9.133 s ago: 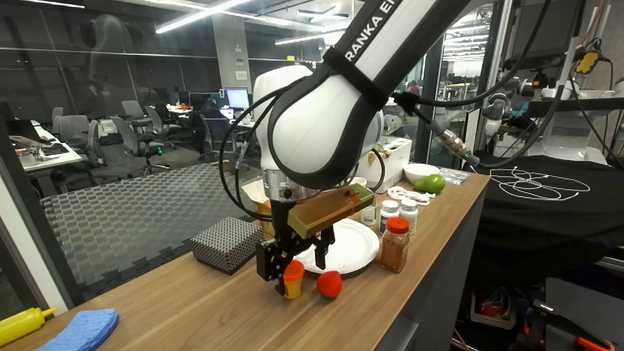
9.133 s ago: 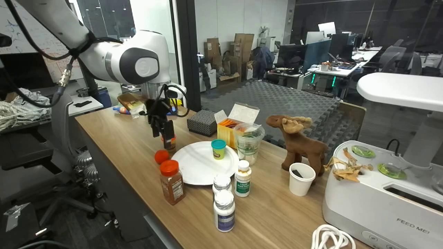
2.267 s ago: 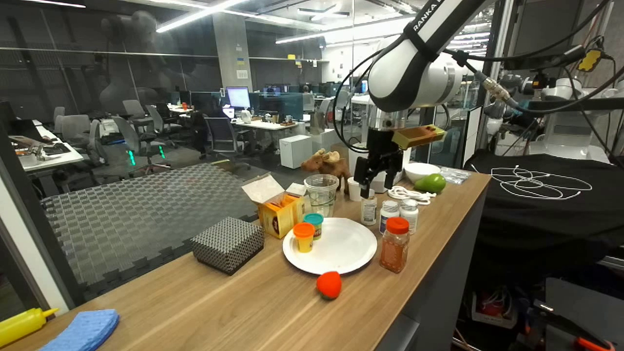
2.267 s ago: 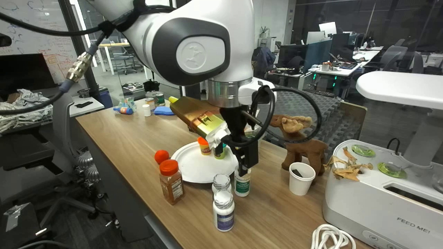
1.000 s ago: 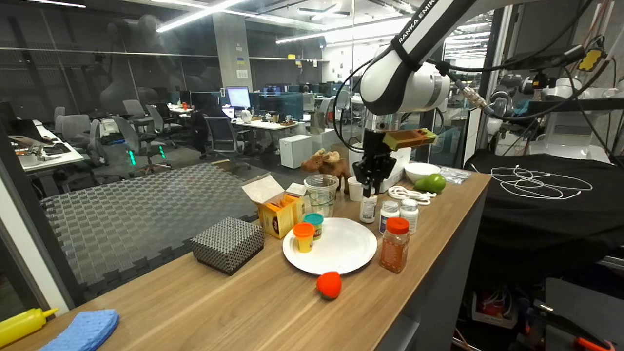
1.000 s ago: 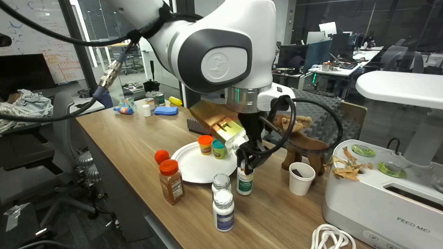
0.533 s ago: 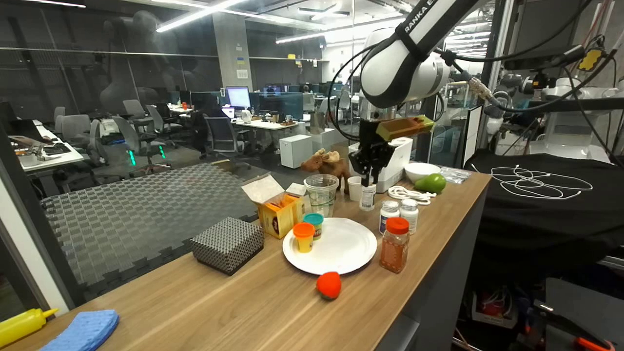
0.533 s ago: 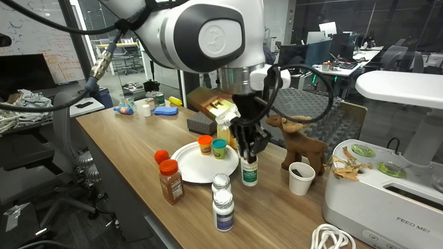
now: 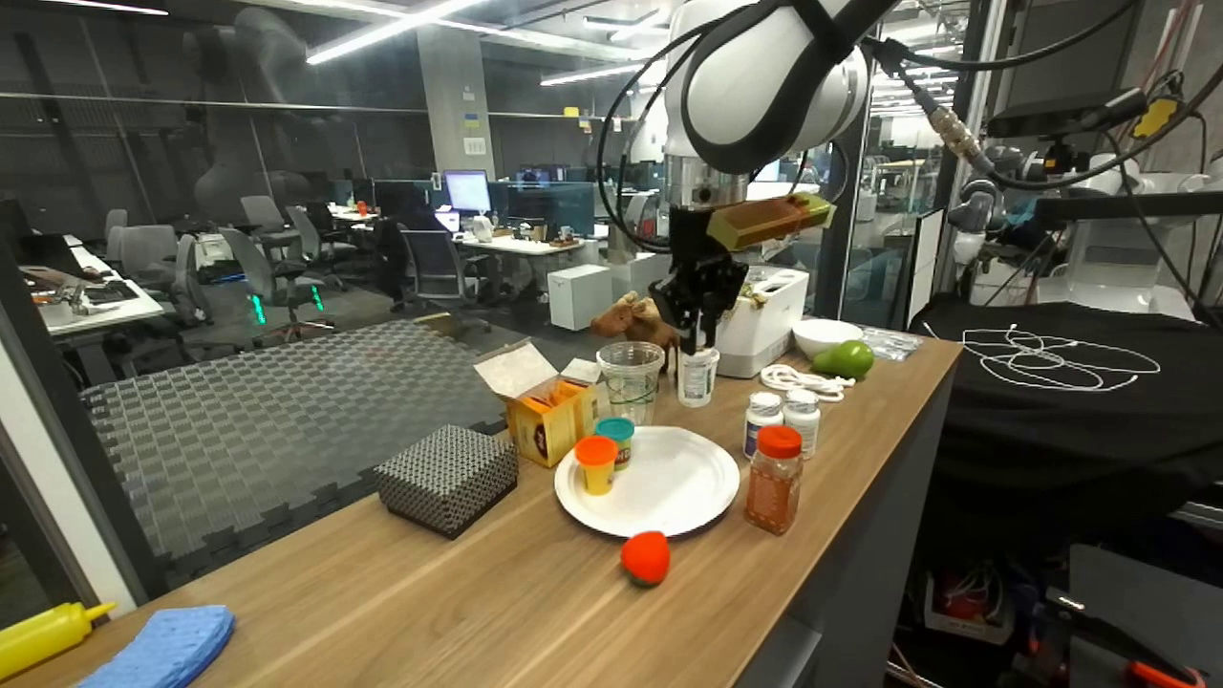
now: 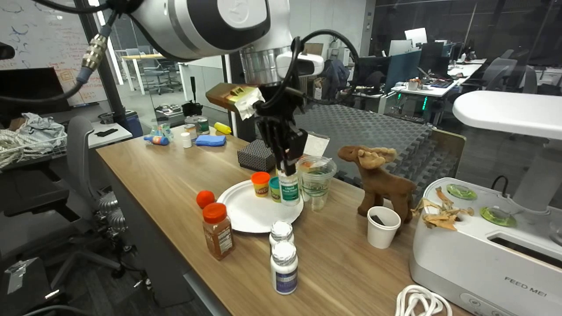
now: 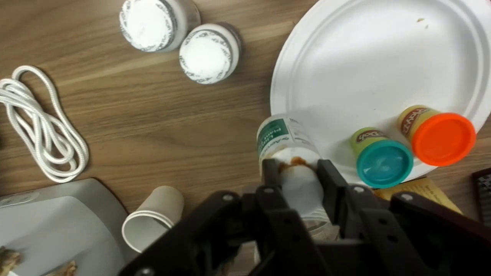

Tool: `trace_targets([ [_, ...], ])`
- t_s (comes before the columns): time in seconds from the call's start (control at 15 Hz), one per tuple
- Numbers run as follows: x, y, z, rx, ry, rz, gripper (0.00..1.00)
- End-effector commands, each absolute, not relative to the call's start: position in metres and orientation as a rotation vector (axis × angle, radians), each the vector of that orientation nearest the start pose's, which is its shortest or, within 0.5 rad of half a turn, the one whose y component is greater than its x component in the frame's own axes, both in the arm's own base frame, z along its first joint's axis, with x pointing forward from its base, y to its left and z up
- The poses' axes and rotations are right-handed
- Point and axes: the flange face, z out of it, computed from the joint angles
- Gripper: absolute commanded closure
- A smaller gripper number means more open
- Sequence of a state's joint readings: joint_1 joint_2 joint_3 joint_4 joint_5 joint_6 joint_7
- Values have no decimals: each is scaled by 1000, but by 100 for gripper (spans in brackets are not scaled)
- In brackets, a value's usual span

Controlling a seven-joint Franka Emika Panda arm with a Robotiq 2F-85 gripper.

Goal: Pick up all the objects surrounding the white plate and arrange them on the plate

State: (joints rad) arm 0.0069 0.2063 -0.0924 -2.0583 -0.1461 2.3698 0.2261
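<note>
Lifted since a moment ago, the green-labelled bottle [image 10: 290, 192] hangs near the white plate [image 10: 246, 213]. My gripper [image 11: 297, 168] pinches its top.

Free rm for the claw [image 11: 298, 172], w/ white btl [image 11: 282, 140] held: the bare middle of the plate [image 11: 376, 65]. Teal-lid tub [image 11: 384, 164] & orange-lid tub [image 11: 443, 139] block one side of it; clear cup [image 9: 630, 384] & yellow box [image 9: 552, 422] crowd the rim there. Red-capped btl [image 9: 775, 485] & red ball [image 9: 646, 558] sit just off the plate, bare bench [image 9: 712, 566] btwn them in an exterior view. Two white-capped btls [image 11: 209, 54], nr the rim, also block; wrist view shows clear bench btwn them & cord [image 11: 48, 130].
</note>
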Motion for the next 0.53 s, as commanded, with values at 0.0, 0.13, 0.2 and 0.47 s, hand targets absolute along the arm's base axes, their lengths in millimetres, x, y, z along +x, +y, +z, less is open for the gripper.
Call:
trace_targets([
  [0.0,589,-25,342,-3210,260,-179,83],
  [0.13,591,-12,328,-3201,233,-168,83],
  [0.2,592,-8,322,-3198,229,-167,83],
  [0.47,600,-3,301,-3190,242,-197,83],
])
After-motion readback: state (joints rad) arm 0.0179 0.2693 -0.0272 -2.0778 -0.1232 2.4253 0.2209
